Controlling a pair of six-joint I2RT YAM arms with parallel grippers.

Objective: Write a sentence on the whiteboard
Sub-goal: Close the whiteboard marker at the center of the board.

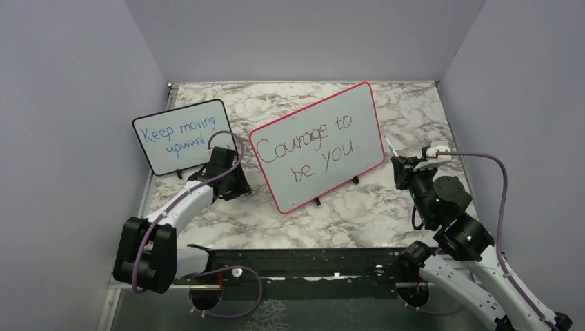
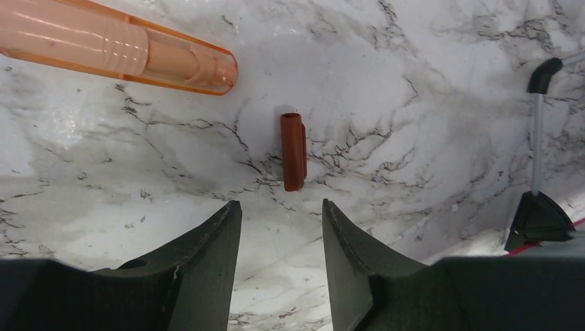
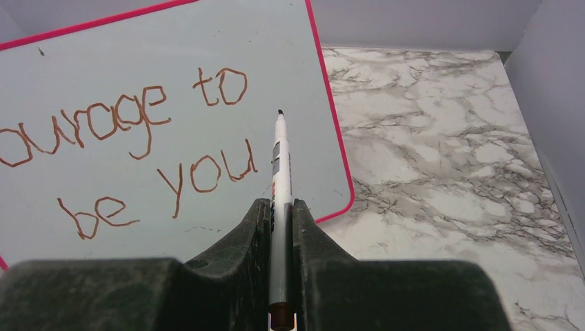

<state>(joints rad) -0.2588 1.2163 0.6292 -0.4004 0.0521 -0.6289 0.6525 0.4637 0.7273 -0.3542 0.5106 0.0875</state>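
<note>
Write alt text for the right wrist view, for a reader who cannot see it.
The right gripper is shut on a white marker, uncapped tip pointing at the pink-framed whiteboard. Its red-brown sentence shows as "ourage to be you", cut off at left; marble table lies to the right.

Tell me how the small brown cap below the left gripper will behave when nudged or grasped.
The cap lies on its side, a short tube, so it would probably roll sideways, though the ridge along one side may check that. It looks small and hollow, likely light, and may skid on the smooth marble table.
</note>
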